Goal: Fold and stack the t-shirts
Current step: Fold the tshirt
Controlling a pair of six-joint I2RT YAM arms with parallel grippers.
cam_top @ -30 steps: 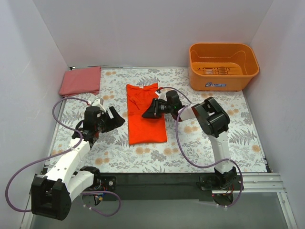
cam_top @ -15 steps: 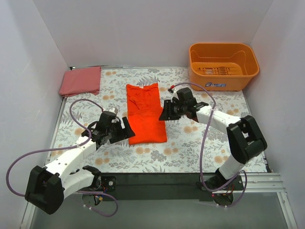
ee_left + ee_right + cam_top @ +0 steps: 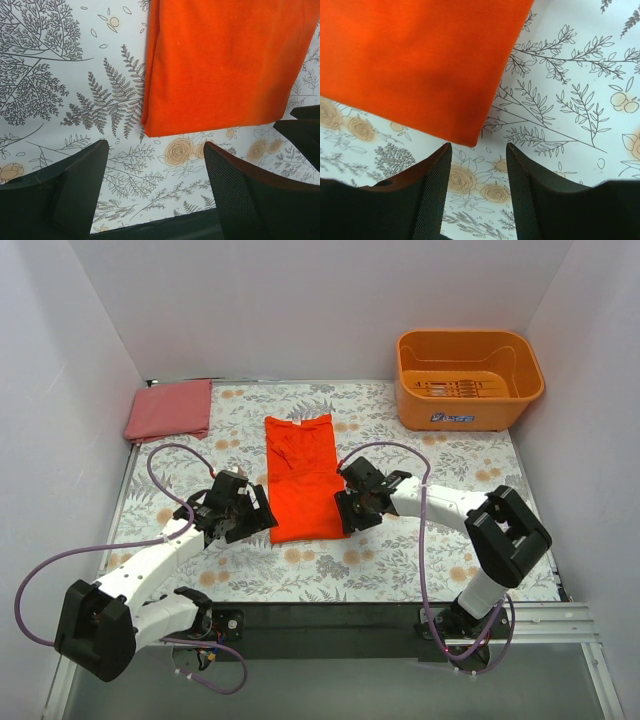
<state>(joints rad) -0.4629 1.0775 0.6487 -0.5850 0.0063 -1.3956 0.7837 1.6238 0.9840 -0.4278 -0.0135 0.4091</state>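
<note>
While both jaws agape, empty: fern-print tabletop (image 3: 450, 540), orange-red t-shirt (image 3: 305, 485), white walls (image 3: 300, 310) around.

Bare floral tabletop (image 3: 470, 455) lane between vivid orange-red folded cloth t-shirt (image 3: 305, 480) and rigid orange plastic tub (image 3: 468, 378). Far-left corner blocked by dull pinkish-red folded cloth t-shirt (image 3: 170, 410); white walls (image 3: 300, 310) hem three sides.

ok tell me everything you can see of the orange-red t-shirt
The orange-red t-shirt is soft, matte cloth folded lengthwise into a long narrow strip, lying flat on the floral table cover, creased at its far end. Its near corners sit just ahead of the open left end effector and right end effector; neither grips it.
</note>
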